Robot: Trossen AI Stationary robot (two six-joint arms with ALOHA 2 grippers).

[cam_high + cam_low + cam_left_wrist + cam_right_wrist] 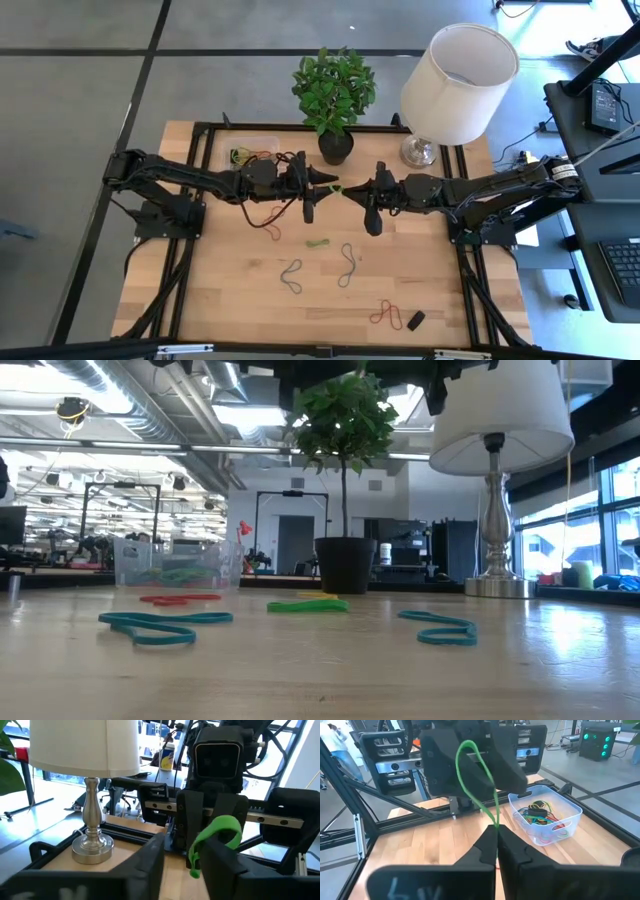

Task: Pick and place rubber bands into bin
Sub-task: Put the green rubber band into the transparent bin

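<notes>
Both grippers meet above the middle of the table with one green rubber band (342, 188) between them. My left gripper (325, 185) is open. My right gripper (355, 190) faces it and is shut on the band. The clear bin (255, 152) stands on the table's far left part beside the left arm, and several coloured bands (542, 815) lie in it. More bands lie flat on the wood: a red one (265, 220), a green one (318, 242), two grey-blue ones (291, 277) (347, 265) and another red one (385, 315). My left gripper (186, 847) is open, and the green band's far loop (220, 827) is hooked over one finger (222, 862), with its end hanging beside that finger. The band is lifted clear of the table. My right gripper (496, 837) pinches the band's near end (495, 822) between its two shut fingertips, level, from the table's right side. From there the band (477, 775) stretches as a long narrow loop up to the left gripper's finger.
A black plant pot (336, 147) with a green plant and a lamp (420, 150) with a white shade stand at the far edge. A small black block (416, 320) lies near the right front. Black frame rails (200, 160) run along the table's edges.
</notes>
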